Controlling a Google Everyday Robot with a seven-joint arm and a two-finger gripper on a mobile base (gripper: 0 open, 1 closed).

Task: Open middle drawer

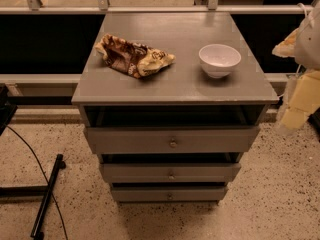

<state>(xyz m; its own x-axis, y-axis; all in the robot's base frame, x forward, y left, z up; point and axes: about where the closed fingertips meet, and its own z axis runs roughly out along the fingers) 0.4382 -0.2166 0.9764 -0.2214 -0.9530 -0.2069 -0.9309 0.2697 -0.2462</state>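
Note:
The grey cabinet [175,86] stands in the middle of the camera view with three drawer fronts stacked below its top. The middle drawer [200,172] is the mid-sized grey front, with a small round metal knob [171,175] at its centre. A dark gap runs along its upper edge. The widest front [215,140] is above it and the slimmest front [200,193] below it. My gripper [300,101] shows as a blurred yellow and white shape at the right edge, level with the cabinet top and well to the right of the drawers, touching nothing.
A crumpled brown and yellow snack bag [132,56] and a white bowl [219,60] lie on the cabinet top. A black stand and cable [47,196] lie on the speckled floor at the left. A railing [150,9] runs behind the cabinet.

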